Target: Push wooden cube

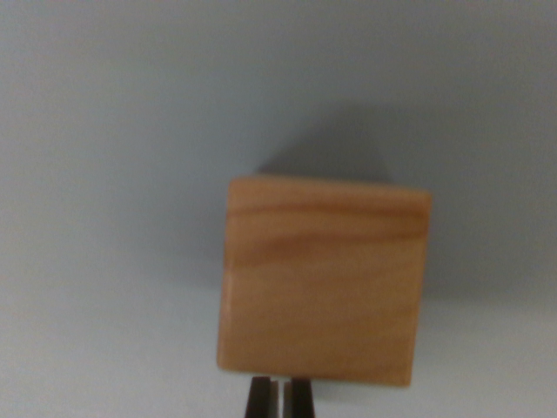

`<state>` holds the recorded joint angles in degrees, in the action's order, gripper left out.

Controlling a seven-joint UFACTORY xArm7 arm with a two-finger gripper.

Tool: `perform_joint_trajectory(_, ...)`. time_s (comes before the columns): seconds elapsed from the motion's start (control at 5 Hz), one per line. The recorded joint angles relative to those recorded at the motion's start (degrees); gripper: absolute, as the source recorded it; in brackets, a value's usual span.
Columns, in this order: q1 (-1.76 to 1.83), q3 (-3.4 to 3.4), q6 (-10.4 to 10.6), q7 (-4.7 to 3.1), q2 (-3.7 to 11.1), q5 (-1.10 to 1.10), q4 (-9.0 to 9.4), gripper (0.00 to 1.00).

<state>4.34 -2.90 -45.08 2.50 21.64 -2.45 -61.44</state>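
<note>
The wooden cube sits low of centre on the pale bench, and the claw, tips nearly together, meets its 6 o'clock edge, ready to shove rather than grasp.

Light-brown wooden cube with darker grain streaks directly ahead of the dark two-fingered gripper, blocking the way forward, plain pale grey-blue tabletop bare to the left, right and far side, open passage around either flank
</note>
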Motion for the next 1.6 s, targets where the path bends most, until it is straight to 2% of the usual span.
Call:
perform_joint_trajectory(0.2,0.00,0.00,0.00,0.00,0.00,0.00,0.00,1.00)
perform_joint_trajectory(0.4,-0.03,0.07,-0.92,-0.04,1.48,0.08,-2.40,1.00)
perform_joint_trajectory(0.6,-0.03,0.07,-0.92,-0.04,1.48,0.08,-2.40,1.00)
perform_joint_trajectory(0.8,-0.06,0.14,-1.86,-0.07,2.98,0.17,-4.83,1.00)
perform_joint_trajectory(1.0,-0.06,0.14,-1.86,-0.07,2.98,0.17,-4.83,1.00)
perform_joint_trajectory(1.2,-0.09,0.21,-2.89,-0.12,4.62,0.26,-7.50,1.00)
perform_joint_trajectory(1.4,-0.09,0.21,-2.89,-0.12,4.62,0.26,-7.50,1.00)
perform_joint_trajectory(1.6,-0.12,0.29,-3.94,-0.16,6.29,0.35,-10.21,1.00)
